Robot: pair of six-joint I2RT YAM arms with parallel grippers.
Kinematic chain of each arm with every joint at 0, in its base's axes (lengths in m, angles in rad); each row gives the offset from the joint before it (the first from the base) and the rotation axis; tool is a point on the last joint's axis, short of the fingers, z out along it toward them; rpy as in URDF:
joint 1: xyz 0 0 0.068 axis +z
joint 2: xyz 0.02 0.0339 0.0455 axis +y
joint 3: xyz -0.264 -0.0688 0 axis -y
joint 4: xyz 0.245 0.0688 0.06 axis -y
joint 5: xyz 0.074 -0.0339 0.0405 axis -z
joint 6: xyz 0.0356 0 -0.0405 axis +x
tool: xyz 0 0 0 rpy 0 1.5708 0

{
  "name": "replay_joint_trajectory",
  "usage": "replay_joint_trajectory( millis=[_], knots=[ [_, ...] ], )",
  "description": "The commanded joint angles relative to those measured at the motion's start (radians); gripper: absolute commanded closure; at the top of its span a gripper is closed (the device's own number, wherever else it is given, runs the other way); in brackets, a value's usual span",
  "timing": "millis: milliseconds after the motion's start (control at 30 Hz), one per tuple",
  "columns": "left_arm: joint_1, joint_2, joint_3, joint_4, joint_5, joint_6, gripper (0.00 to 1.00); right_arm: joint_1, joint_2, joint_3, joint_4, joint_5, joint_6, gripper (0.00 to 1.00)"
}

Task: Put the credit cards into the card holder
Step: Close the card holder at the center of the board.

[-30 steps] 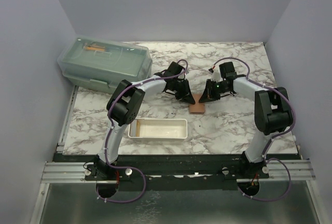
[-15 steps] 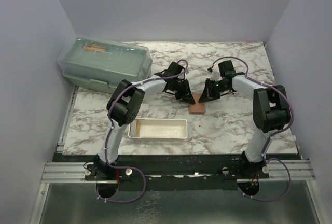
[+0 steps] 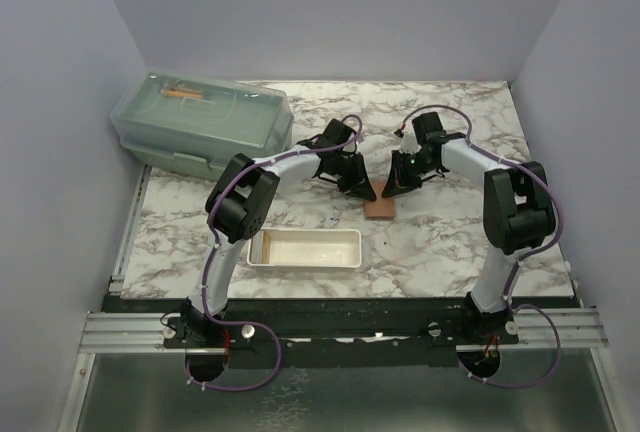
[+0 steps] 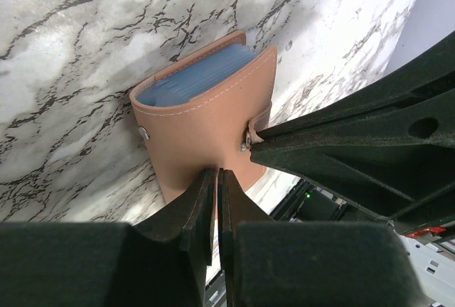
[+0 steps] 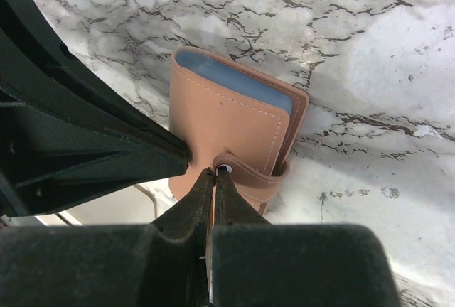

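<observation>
left gripper (image 4: 215, 173): mine, jaws pinched almost together with only a slit between, holding nothing, tips resting on the flat face of the card holder (image 4: 202, 133). right gripper (image 5: 213, 173): jaws likewise closed on nothing, tips set at the snap (image 5: 225, 169) of the closing strap (image 5: 250, 177). card holder: lying on the marble table (image 3: 450, 242) between my two wrists, near the white tray (image 3: 304, 233). credit cards (image 4: 195, 79): blue-grey stack already seated inside, edges showing at the open end. step in hand, as i judge it: fastening the strap. method: press the cover flat with the left tips so the holder cannot slide or spring open; drive the right tips straight down onto the snap, not across it (a sideways push would likely skid the leather over the marble). caution: watch that the stack does not creep out of the open end under the pressure.
</observation>
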Motion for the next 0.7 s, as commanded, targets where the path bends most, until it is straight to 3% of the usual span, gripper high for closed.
replay_joint_trajectory(
  millis=[0,167,300,667],
  knots=[
    [-0.017,0.047,-0.001,-0.014,-0.009,0.014,0.87,0.057,0.084,-0.038,-0.041,0.126,-0.017,1.00],
    [-0.016,0.041,-0.013,-0.014,-0.011,0.018,0.87,-0.023,-0.013,-0.098,0.091,-0.096,0.045,1.00],
    [-0.018,0.042,-0.013,-0.012,-0.004,0.016,0.87,-0.060,-0.011,-0.092,0.093,-0.215,0.029,1.00],
    [-0.016,0.047,-0.008,-0.012,0.003,0.018,0.87,-0.095,0.014,-0.119,0.097,-0.298,-0.023,1.00]
  ],
)
